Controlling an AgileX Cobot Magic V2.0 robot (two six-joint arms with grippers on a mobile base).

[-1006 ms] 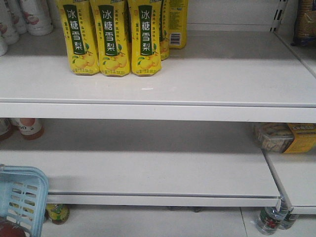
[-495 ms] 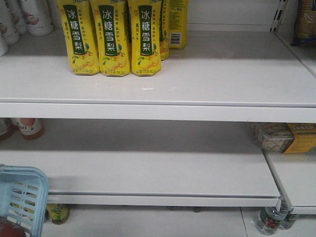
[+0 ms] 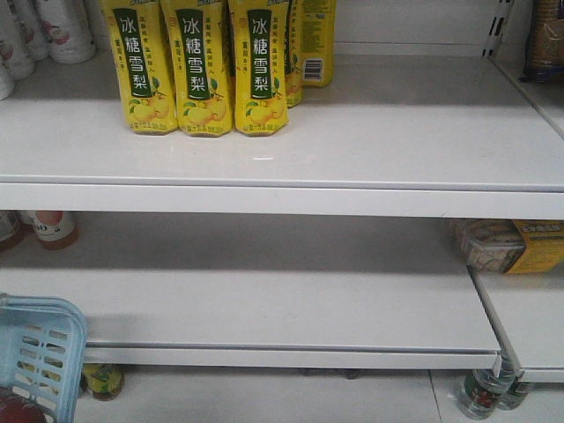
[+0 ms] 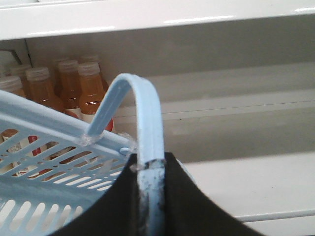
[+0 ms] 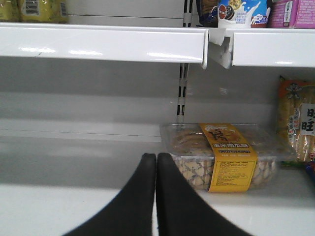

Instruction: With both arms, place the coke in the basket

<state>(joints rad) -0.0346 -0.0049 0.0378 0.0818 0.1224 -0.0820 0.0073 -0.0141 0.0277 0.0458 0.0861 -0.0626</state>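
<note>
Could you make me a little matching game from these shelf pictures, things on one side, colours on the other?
Things:
1. basket
2. tall bottles on the upper shelf
3. right gripper
4. label band on the clear snack box

Colours:
A. black
B. orange-yellow
C. pale blue
D. bright yellow with a dark green strip

Pairs: 1-C, 2-D, 3-A, 4-B

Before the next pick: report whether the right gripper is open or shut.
Shut and empty: the right gripper has its two black fingers pressed together, nothing between them.
</note>
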